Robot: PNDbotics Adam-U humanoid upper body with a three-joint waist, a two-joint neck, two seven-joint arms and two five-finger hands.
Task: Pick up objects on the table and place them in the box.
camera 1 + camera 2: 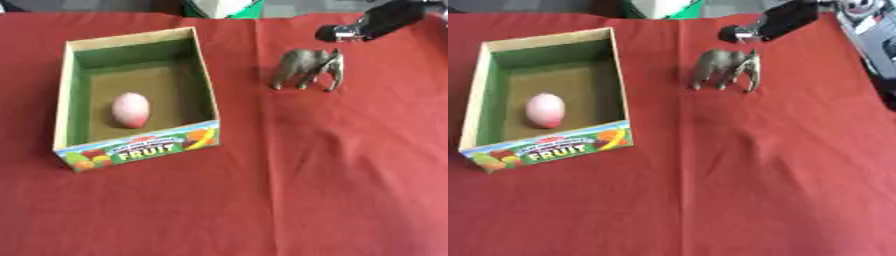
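At the left of the table [350, 190], which is covered by a red cloth, stands an open cardboard box [203, 75] with green inner walls and a brown floor; its near outer wall carries fruit pictures and the word FRUIT. Inside the box, on the floor toward the near left part, lies a pink and white egg-shaped object [130, 109], clear of the walls. To the right of the box, well apart from it and toward the far side of the table, a grey toy elephant [306, 68] stands upright on its legs, side-on to the camera. Just beyond and above the elephant, the right robot hand [350, 33] enters from the upper right corner on a black arm; its tip, dark with a silvery part, sits close to the elephant's back without visible contact. Cannot tell whether the fingers of this robot hand are apart or together; their shape is not resolved in either view. A crease in the cloth runs from the far edge toward the near edge, passing between the box and the elephant.
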